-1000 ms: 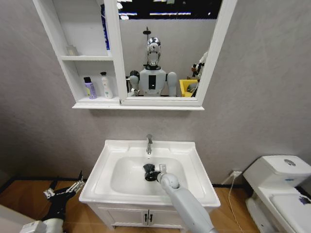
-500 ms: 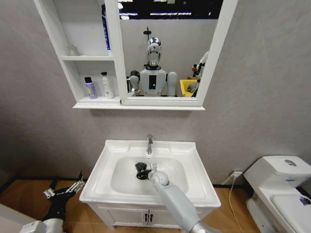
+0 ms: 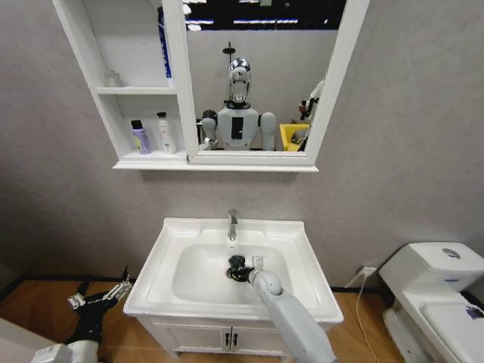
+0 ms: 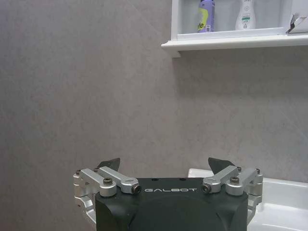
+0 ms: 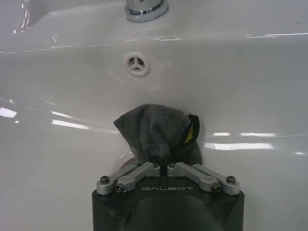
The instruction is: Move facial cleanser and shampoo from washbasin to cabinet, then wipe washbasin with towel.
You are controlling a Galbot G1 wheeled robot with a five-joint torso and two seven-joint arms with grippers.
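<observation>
My right gripper (image 3: 240, 269) is down in the bowl of the white washbasin (image 3: 306, 265), shut on the small dark towel (image 3: 233, 265). In the right wrist view the bunched towel (image 5: 156, 132) presses on the bowl wall below the overflow hole, held by the right gripper (image 5: 161, 166). A purple bottle (image 3: 141, 138) and a white bottle (image 3: 165, 134) stand on the cabinet's (image 3: 106, 113) lower shelf; I cannot tell which is the facial cleanser and which the shampoo. My left gripper (image 3: 102, 293) is held open and level, higher than the basin top, off the basin's left side, also seen as the left gripper (image 4: 164, 163).
A chrome faucet (image 3: 232, 224) stands at the back of the basin. The mirror (image 3: 257, 76) adjoins the shelves. A white toilet (image 3: 431, 287) sits at the right. The vanity doors (image 3: 227, 339) are below the basin. A grey wall runs behind everything.
My right gripper swept the towel to the left across the bowl, then back to the right, ending near the bowl's middle. The left arm has not moved.
</observation>
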